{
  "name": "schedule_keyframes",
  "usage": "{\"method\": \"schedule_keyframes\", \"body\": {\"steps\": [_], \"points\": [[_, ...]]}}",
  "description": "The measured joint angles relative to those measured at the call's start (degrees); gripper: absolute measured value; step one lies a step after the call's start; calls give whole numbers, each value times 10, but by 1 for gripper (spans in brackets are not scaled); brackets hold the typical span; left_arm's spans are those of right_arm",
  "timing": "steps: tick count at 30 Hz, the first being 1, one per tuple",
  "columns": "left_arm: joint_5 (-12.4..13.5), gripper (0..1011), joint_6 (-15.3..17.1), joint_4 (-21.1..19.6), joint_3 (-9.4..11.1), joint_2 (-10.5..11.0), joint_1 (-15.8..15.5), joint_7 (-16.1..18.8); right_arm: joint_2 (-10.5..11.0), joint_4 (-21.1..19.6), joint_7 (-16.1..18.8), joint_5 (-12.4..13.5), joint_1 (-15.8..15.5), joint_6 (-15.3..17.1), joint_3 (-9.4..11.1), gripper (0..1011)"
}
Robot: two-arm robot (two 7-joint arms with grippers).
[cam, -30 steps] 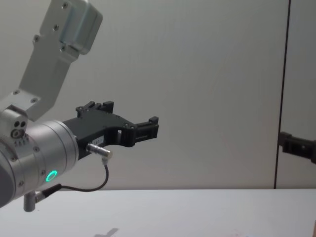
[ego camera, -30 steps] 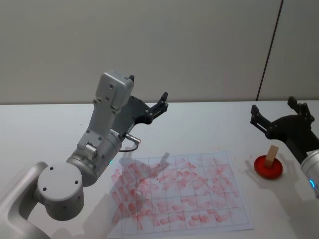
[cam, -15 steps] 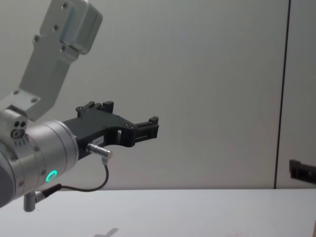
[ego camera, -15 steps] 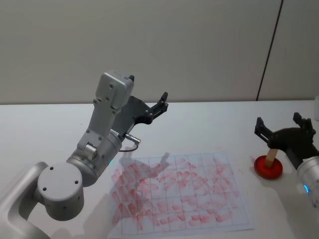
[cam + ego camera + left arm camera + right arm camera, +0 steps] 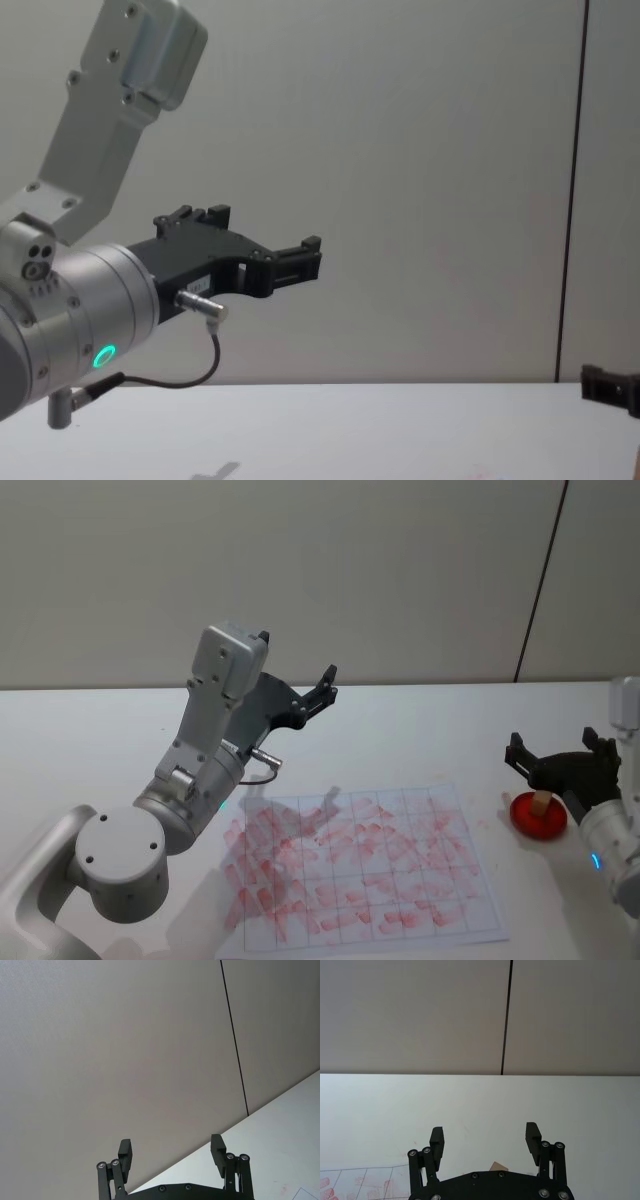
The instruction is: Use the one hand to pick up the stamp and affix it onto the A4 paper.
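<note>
The stamp (image 5: 541, 802), a small wooden block, stands upright on a round red ink pad (image 5: 538, 819) at the right of the table. My right gripper (image 5: 555, 750) is open just above and behind it, a finger on either side. In the right wrist view the stamp's top (image 5: 497, 1166) shows between the open fingers of the right gripper (image 5: 485, 1139). The A4 paper (image 5: 360, 865), a grid sheet covered in red prints, lies flat at the table's middle. My left gripper (image 5: 297, 656) is open and held high over the table's left, empty; the left wrist view also shows it (image 5: 171, 1152).
The white table (image 5: 420, 730) runs back to a plain wall with a dark vertical seam (image 5: 540, 580). My raised left arm (image 5: 205, 750) stands over the paper's left end. In the chest view the left gripper (image 5: 262, 228) points right, and a right finger (image 5: 610, 386) shows at the edge.
My right gripper has come down and nearer, from above and behind the ink pad to straddling the stamp. The left arm has not moved.
</note>
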Motion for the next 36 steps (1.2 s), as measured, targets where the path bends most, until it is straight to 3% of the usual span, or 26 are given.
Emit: {"method": "schedule_keyframes", "body": {"steps": [13,36], "points": [[0,1001,0,0,0,0,0,0,-22,9,-30,2,4,43,-4,1001],[0,1001,0,0,0,0,0,0,-49,29,-62,-1,8,78,-6,1001]]}}
